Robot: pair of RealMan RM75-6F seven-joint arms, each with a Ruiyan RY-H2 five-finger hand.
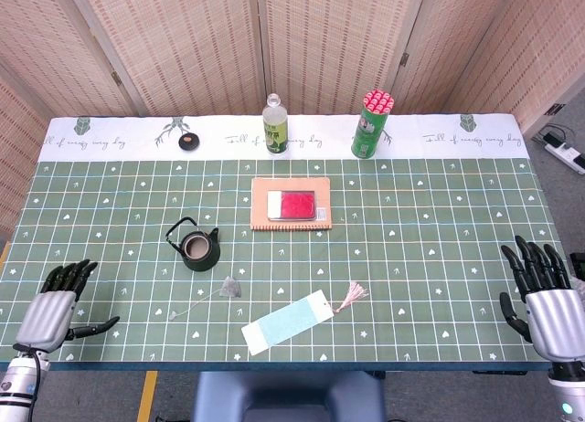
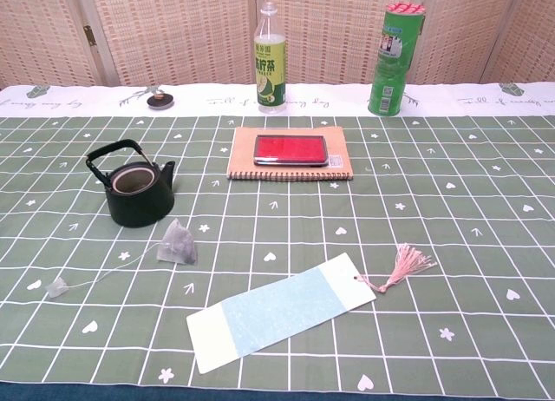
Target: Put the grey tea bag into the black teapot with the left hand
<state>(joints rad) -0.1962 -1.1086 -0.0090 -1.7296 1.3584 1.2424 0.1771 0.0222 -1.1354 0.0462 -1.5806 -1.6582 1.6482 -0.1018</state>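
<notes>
The step in hand looks to be the reach: the left hand [image 1: 53,314] sits at the near left corner of the counter [image 1: 439,258], holding nothing, its fingers spread wide and the thumb pointing right. The grey tea bag [image 1: 229,286] lies well apart from it, to the right and slightly farther in, just on the near side of the black teapot [image 1: 197,247]. In the chest view the bag [image 2: 178,243] stands as a small pyramid close to the teapot [image 2: 134,193], not touching it, with a thin string [image 2: 113,268] running left and nearer to a small tag [image 2: 57,287]. That tag end is the part nearest the hand.

To do this well, I would judge that the hand should travel right across the near strip and come down on the bag from above, pinching near the peak, where the mesh is likely soft and will crumple rather than slide. Taking the string instead may let the bag swing. The teapot's lid is off and its mouth is open, but the handle arches over it, so the bag should be lowered beside the handle, not through it. A careless sweep could nudge the light pot.

The right hand [image 1: 548,303] hangs above the near right corner, likewise wide and holding nothing, far from the work.
</notes>
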